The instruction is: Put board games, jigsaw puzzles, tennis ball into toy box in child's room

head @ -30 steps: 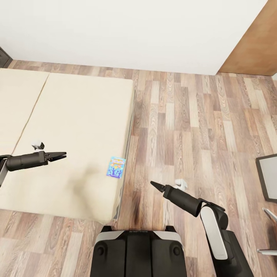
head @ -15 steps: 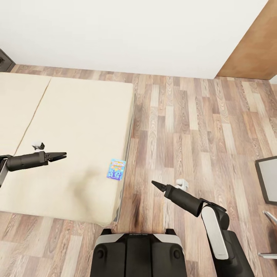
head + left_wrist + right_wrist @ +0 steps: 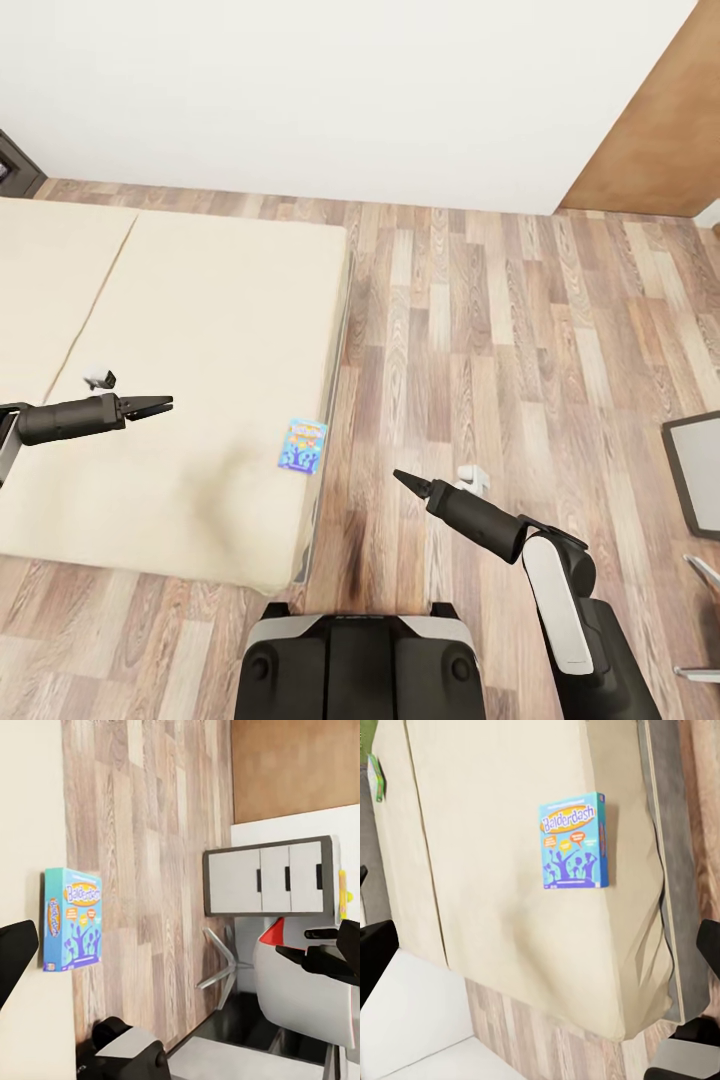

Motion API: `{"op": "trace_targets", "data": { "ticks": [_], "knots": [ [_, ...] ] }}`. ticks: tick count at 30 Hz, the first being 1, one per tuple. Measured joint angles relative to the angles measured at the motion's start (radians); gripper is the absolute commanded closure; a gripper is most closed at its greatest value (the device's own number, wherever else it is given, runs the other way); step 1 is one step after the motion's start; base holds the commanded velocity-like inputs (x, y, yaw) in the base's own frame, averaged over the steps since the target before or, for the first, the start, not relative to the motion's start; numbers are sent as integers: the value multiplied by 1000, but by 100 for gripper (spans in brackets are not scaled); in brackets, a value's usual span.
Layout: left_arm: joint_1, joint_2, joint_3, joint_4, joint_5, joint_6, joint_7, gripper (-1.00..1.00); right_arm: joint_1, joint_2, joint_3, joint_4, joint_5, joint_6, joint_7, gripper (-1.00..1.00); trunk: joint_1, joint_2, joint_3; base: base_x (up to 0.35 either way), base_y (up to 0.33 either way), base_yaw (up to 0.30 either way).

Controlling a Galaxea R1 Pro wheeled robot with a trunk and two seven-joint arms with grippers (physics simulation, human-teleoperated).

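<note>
A small blue board game lies flat on the beige bed, close to the bed's right edge. Its cover reads "Balderdash", and it also shows in the left wrist view. My left gripper hovers over the mattress, left of the game, open and holding nothing. My right gripper hangs over the wood floor, right of the bed's edge, also open and holding nothing. A green flat box peeks in at the bed's far end. The toy box is out of view; what look like a puzzle and the tennis ball show at the left wrist view's right edge.
Wood-plank floor stretches right of the bed to a white wall and a brown door. A dark grey cabinet with light door panels stands at the right edge, with metal chair legs near it.
The whole head view has shifted slightly, so the bed and the blue game sit a little lower in the picture. Both arms keep their pose, and nothing was grasped.
</note>
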Motion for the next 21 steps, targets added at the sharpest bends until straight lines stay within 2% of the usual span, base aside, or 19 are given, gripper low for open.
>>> {"op": "trace_targets", "data": {
  "ticks": [21],
  "knots": [
    [0,0,0,0,0,0,0,-100,-1,-1,-2,0,0,0,0,-100,0,0,34,0,0,0]
  ]
}}
